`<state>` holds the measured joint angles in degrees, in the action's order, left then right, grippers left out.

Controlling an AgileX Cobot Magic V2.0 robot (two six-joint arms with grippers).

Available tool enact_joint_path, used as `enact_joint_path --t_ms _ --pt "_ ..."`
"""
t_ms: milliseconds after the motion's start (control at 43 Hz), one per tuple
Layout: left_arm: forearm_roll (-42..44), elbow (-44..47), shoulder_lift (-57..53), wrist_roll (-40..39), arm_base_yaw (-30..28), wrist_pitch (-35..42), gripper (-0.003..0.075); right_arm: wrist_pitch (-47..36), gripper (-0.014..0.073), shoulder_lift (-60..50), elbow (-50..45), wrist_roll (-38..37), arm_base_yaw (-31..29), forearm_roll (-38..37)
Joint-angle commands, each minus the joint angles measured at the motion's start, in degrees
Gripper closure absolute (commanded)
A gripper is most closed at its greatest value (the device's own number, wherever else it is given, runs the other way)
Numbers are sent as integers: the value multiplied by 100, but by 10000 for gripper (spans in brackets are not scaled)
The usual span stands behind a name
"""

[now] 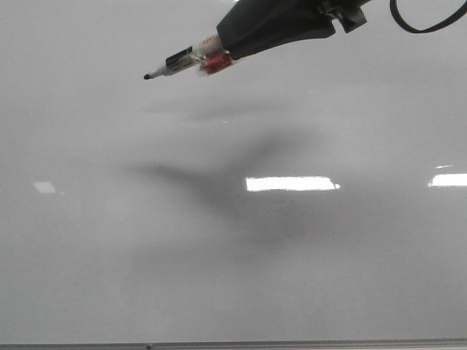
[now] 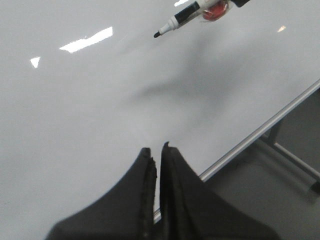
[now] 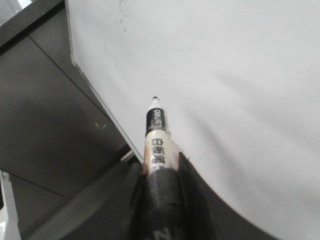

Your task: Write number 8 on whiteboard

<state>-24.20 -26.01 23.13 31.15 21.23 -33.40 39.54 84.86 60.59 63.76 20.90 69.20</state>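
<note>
The whiteboard (image 1: 109,248) is a glossy pale grey surface filling the front view; it also shows in the left wrist view (image 2: 75,125) and the right wrist view (image 3: 225,75). No number 8 shows on it in any view. My right gripper (image 1: 219,52) is shut on a marker (image 1: 179,62) with a black tip, held above the board's far part, tip pointing left; its shadow lies on the board below. The marker also shows in the left wrist view (image 2: 182,19) and the right wrist view (image 3: 157,135). My left gripper (image 2: 156,148) is shut and empty over the board near its edge.
The board's thin metal frame edge runs along the front (image 1: 292,343) and shows in the left wrist view (image 2: 270,125). Bright light reflections (image 1: 292,184) lie on the board. A dark floor or table (image 3: 50,125) lies beyond the board's edge.
</note>
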Motion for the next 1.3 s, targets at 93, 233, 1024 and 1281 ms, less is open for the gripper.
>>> enact_joint_path --t_ms 93,233,1024,1281 --pt "-203 -146 -39 -79 -21 730 741 -387 661 349 656 61 285 391" --pt "-203 -146 -39 -79 -21 779 741 -707 661 666 969 61 306 391" --pt "-203 -141 -39 -79 -21 779 741 -1254 652 1114 472 50 303 1" --pt "-203 -141 -39 -79 -21 786 741 -1161 652 998 -92 50 339 -84"
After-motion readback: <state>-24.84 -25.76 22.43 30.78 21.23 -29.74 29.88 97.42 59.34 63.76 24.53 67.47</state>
